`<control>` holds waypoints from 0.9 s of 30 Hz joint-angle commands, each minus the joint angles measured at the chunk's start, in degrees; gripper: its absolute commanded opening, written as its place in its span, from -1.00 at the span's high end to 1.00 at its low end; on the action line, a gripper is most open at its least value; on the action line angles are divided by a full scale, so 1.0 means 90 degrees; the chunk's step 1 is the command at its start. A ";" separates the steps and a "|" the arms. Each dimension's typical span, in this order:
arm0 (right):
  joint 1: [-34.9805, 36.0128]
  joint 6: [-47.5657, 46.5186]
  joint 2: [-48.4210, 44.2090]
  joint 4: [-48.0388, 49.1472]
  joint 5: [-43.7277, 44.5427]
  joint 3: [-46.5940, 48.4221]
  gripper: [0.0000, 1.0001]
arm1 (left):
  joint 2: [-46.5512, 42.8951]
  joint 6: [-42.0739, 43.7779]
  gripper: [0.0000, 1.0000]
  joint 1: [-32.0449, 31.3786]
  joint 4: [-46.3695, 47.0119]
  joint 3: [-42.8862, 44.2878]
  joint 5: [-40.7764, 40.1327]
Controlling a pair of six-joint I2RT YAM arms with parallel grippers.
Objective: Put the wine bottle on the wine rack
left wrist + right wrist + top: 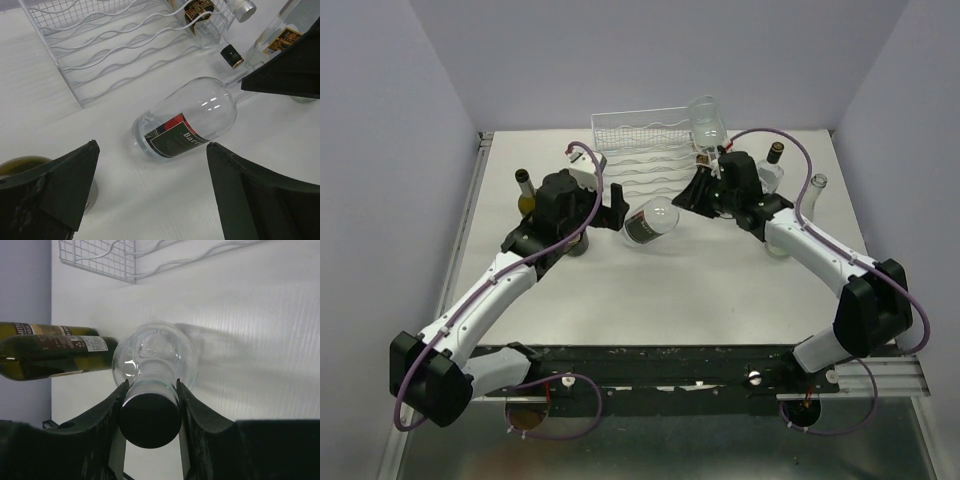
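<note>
The wine bottle is held tilted above the middle of the table, at 6 o'clock from the wine rack. The right arm reaches in low from 2 o'clock, and the right gripper is clamped on the neck by the black cap. The left gripper hovers at 9 o'clock, spread wide and holding nothing. The bottle is clear glass with a dark label touched with red.
</note>
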 commanded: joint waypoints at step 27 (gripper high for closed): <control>-0.0241 -0.1464 -0.0943 0.3415 -0.1470 -0.4234 0.99 | 0.2104 0.0002 -0.90 -0.0465 -0.0070 0.0215 0.1120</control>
